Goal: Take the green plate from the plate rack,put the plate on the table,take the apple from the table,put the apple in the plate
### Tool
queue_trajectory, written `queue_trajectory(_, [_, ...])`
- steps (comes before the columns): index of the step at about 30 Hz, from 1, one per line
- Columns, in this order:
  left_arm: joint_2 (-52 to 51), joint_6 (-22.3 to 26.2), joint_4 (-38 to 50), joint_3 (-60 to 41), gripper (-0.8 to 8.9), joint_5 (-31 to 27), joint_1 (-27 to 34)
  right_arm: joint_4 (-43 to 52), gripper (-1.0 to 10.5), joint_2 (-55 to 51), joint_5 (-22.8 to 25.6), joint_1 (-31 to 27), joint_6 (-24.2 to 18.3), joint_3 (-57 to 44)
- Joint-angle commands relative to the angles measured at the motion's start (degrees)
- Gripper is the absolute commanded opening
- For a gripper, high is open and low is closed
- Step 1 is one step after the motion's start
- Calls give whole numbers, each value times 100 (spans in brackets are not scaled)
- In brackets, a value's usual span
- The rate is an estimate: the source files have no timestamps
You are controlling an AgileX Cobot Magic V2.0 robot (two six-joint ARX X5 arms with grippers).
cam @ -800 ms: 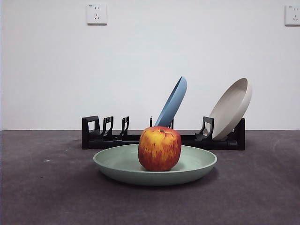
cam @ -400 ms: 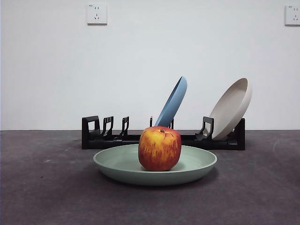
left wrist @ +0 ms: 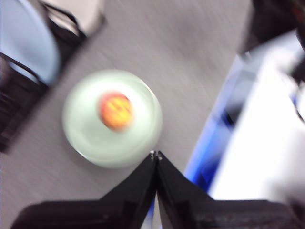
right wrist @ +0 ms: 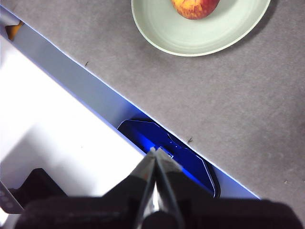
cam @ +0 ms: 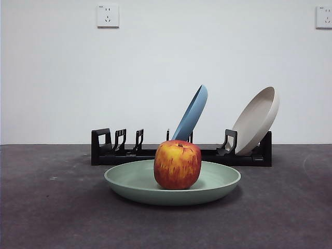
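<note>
you had one apple [cam: 177, 164] sitting inside the one green plate [cam: 135, 181], a little toward the side of the plate nearest the front camera, and the plate lay flat on the counter [cam: 52, 218], in front of the plate rack [cam: 104, 148] and apart from it. judged from that layout, every step of the task looked done: the plate was off the rack and down, and the apple was in it. nothing seemed left except to keep both arms clear.

just behind the plate stood the single black plate rack, long and low. two plates were in it: one blue plate [cam: 191, 115] leaning near the middle and one beige plate [cam: 257, 120] leaning at the far right end. the slots toward the left end were bare. farther back was the white wall with two sockets, one wall socket [cam: 107, 15] high on the left and another at the top right corner.

neither arm showed in the front view. your left pincer [left wrist: 156, 155] hung above the counter near the plate's rim, its jaws pressed together on nothing; that picture was blurred, so finer detail was not readable. your right pincer [right wrist: 156, 152] hung over the counter's edge, well apart from the plate, jaws likewise together and holding nothing.
</note>
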Motion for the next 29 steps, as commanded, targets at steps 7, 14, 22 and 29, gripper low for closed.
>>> queue_trajectory(7, [-1034, 1012, 3209, -726, -3, 925, 2402, 17, 1, -4, 17, 9, 55, -24])
queue_trajectory(14, [-2441, 1012, 5547, -2931, -3, 1049, 4089, 17, 1, -4, 17, 9, 55, -22])
queue_trajectory(22, [-4092, 1003, 6861, -5716, -3, 962, 5071, 17, 1, -4, 17, 9, 55, -22])
queue_trajectory(29, [-5174, 754, 6859, -7388, -3, 968, 5438, 17, 1, -4, 17, 9, 55, -22])
